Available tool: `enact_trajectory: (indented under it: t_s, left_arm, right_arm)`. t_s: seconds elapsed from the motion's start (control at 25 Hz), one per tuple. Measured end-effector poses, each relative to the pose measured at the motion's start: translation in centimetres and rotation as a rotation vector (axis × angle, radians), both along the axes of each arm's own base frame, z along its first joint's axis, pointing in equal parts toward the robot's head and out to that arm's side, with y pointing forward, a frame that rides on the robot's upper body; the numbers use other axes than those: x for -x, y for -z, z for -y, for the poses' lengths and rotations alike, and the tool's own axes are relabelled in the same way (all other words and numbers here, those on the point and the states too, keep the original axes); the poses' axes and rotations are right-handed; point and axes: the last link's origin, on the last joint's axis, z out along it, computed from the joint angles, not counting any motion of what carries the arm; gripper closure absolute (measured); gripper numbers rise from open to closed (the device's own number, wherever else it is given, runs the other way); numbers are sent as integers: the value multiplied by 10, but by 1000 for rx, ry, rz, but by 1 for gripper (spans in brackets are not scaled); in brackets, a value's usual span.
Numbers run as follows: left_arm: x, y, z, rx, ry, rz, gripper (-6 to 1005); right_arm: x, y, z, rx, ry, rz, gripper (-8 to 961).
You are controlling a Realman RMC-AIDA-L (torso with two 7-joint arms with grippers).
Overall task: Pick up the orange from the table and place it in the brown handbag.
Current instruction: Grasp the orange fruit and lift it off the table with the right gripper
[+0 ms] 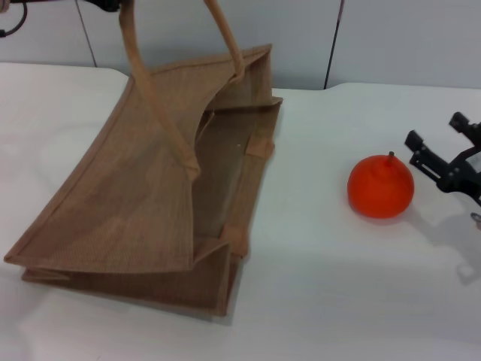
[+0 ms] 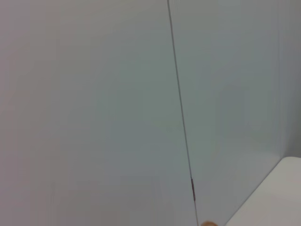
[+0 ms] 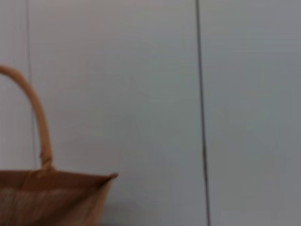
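Tan woven jute brown handbag point(image 1: 150, 188), glossy red-orange orange point(image 1: 380, 186) beside

One orange point(image 1: 380, 187), one brown handbag point(image 1: 161, 188), two handles point(image 1: 154, 98).

Glossy round red-orange orange point(image 1: 380, 186), short dark stem up, sits on plain white table point(image 1: 331, 301), well right of large tan-brown woven jute handbag point(image 1: 143, 195). Handbag tilted, mouth open toward orange, one loop handle raised.
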Motion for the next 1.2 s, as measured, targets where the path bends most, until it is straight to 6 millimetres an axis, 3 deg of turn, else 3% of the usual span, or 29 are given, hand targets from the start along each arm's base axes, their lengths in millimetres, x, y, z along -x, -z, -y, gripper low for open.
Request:
enact_trajectory:
  t_s: [0.6, 1.2]
  left_arm:
    - [-13, -1, -6, 6, 33, -28, 879]
    - [-16, -2, -6, 2, 42, -33, 878]
  right_arm:
    - [4, 14, -3, 164, -2, 11, 76]
    - [-3, 20, -5, 195, 43, 48, 75]
